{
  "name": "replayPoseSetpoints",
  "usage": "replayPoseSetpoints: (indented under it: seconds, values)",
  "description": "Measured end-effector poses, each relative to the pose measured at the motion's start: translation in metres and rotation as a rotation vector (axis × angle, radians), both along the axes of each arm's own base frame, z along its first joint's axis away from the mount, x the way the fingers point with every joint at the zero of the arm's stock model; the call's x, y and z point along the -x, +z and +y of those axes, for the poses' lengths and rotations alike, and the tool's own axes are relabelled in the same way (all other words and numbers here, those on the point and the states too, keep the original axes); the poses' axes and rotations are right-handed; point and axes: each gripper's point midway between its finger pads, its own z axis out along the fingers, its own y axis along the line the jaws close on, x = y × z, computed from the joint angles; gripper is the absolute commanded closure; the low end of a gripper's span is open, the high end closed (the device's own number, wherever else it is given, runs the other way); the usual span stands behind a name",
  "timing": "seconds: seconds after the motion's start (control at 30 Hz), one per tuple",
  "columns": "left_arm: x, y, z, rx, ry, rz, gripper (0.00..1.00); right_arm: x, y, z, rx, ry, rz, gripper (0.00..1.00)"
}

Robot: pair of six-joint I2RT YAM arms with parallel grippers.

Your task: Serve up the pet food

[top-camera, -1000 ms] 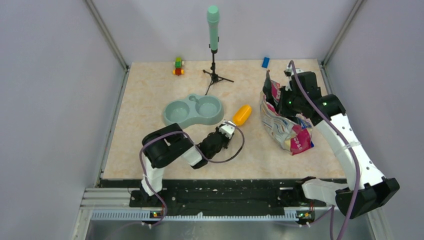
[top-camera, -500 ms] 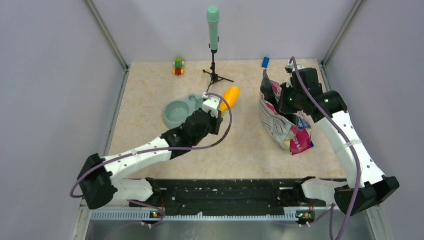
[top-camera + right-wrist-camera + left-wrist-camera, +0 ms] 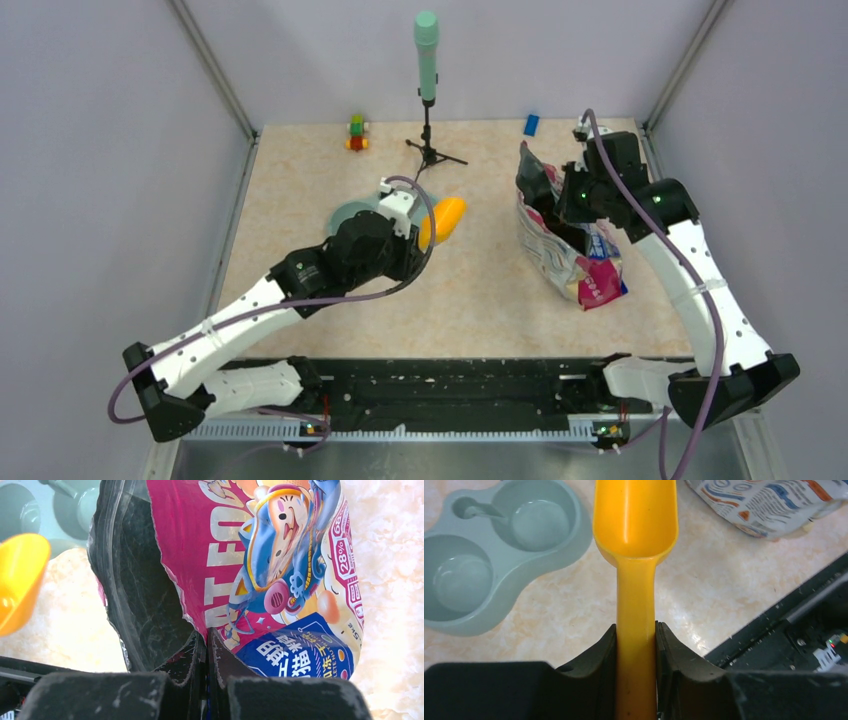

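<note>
Top view: left hand is over the desk, pinching the handle of a yellow scoop. The scoop head lies just right of the teal double bowl. The right hand is at the upper lip of the cat food bag, which stands well right of the bowl.

Left wrist view: both fingers are pressed against the scoop handle. The scoop cavity faces up and is bare. The bowl is at upper left, both wells bare. A bag corner shows at upper right.

Right wrist view: the fingers are closed together on the bag's torn edge, holding its mouth open. The inside is dark, and the pet food cannot be made out there. The scoop tip is at the left edge, apart from the bag.
</note>
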Motion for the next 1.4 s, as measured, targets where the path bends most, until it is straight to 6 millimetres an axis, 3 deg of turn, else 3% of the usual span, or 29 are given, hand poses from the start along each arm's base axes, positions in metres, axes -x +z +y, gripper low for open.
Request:
replayPoseSetpoints:
  seconds: [0.23, 0.33, 0.43, 0.57, 0.7, 0.8, 1.0, 1.4]
  values:
    - [0.016, 0.014, -0.029, -0.018, -0.166, 0.102, 1.0, 0.0, 0.001, 0.0, 0.003, 0.001, 0.008, 1.0]
    - [0.022, 0.03, -0.034, 0.0, -0.216, 0.108, 1.0, 0.0, 0.004, 0.0, 0.003, 0.002, 0.008, 1.0]
    - [0.023, 0.069, -0.044, 0.05, -0.259, 0.067, 1.0, 0.001, 0.01, 0.0, 0.001, 0.004, -0.001, 1.0]
    - [0.018, 0.143, -0.067, 0.18, -0.322, -0.032, 1.0, 0.0, 0.017, 0.001, -0.006, 0.005, -0.019, 1.0]
    - [0.008, 0.173, -0.09, 0.225, -0.358, -0.061, 1.0, 0.0, 0.02, 0.003, -0.016, 0.014, -0.02, 1.0]
    - [-0.001, 0.159, -0.11, 0.19, -0.385, -0.02, 1.0, 0.001, 0.024, 0.002, -0.018, 0.014, -0.024, 1.0]
    - [-0.009, 0.086, -0.128, 0.029, -0.417, 0.148, 1.0, 0.006, 0.035, -0.001, -0.02, 0.0, -0.03, 1.0]
    - [0.018, 0.067, -0.104, -0.071, -0.485, 0.237, 1.0, 0.015, 0.045, 0.003, -0.07, -0.003, -0.023, 1.0]
